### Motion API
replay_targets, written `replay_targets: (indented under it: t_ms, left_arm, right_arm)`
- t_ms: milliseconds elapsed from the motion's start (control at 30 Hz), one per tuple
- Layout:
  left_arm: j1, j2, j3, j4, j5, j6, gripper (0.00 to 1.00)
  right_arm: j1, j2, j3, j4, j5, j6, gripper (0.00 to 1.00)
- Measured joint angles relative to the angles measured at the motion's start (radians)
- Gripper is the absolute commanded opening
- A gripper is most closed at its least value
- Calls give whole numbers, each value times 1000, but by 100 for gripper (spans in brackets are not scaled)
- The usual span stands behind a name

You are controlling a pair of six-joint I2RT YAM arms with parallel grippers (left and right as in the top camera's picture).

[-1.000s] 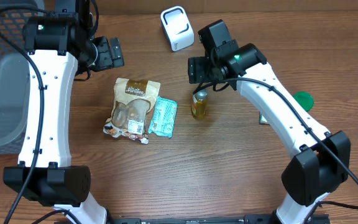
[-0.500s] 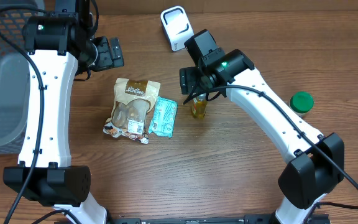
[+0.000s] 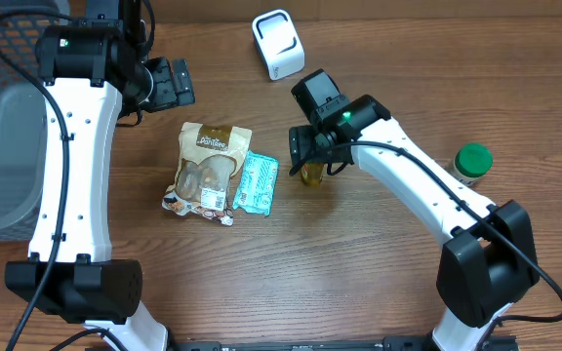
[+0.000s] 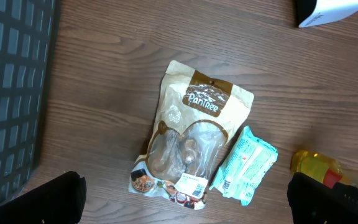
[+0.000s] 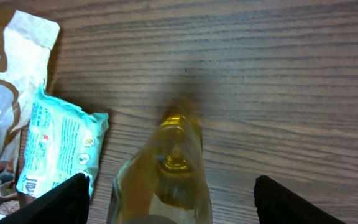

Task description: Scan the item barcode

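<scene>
Yellow bottle (image 5: 173, 165) stands on table (image 3: 379, 283) beside teal packet (image 3: 258, 182), near white scanner (image 3: 277, 43). Right gripper (image 5: 174, 202) straddles it, jaws wide and not gripping, presumably aligned for pickup. Left gripper (image 4: 188, 202) jaws fully apart, empty.

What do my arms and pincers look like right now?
Both the left arm and right arm have white tubular links between chunky black joint housings, a small green light near each wrist, and thin black cables along the links. The left pincer and right pincer are black, each with two blocky fingers.
</scene>
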Motion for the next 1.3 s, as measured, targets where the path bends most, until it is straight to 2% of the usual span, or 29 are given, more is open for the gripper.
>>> replay_targets:
  t_ms: [267, 533, 800, 1067, 1300]
  left_arm:
    - [0, 0, 0, 0, 0, 0, 100]
    - [0, 0, 0, 0, 0, 0, 99]
    - [0, 0, 0, 0, 0, 0, 99]
    - [0, 0, 0, 0, 0, 0, 99]
    - [0, 0, 0, 0, 0, 0, 99]
  right_arm:
    - [0, 0, -2, 2, -1, 2, 80]
    - [0, 0, -2, 1, -23, 2, 74]
    - [0, 0, -26, 29, -24, 2, 74]
    - [0, 0, -68, 70, -31, 1, 61]
    - [0, 0, -68, 80, -31, 2, 61]
